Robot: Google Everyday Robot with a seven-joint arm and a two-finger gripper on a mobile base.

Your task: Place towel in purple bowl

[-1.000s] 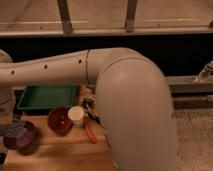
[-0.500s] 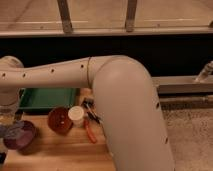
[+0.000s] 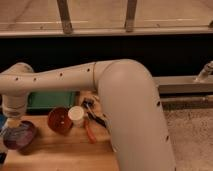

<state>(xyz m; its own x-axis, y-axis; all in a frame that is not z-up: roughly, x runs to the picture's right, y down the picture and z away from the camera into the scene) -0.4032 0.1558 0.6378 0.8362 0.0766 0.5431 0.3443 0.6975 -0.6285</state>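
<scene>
The robot's thick arm (image 3: 130,120) fills the middle and hides the right part of the surface (image 3: 65,156) and whatever lies behind it. Its lower end is cut off by the bottom edge. The pincer (image 3: 13,126) hangs at the far left below the wrist, just over the purple bowl (image 3: 22,140), and its outline merges with a bluish smudge (image 3: 2,122) cut by the left edge. Whether the pale patch (image 3: 16,132) inside the bowl is the towel cannot be told. The forearm covers the upper side of the green tray (image 3: 52,100). The dark object (image 3: 89,104) near the white cup (image 3: 76,116) is too small to name. The orange-handled tool (image 3: 90,133) lies clear of the arm. A pale thing (image 3: 206,72) is cut off by the right edge.
</scene>
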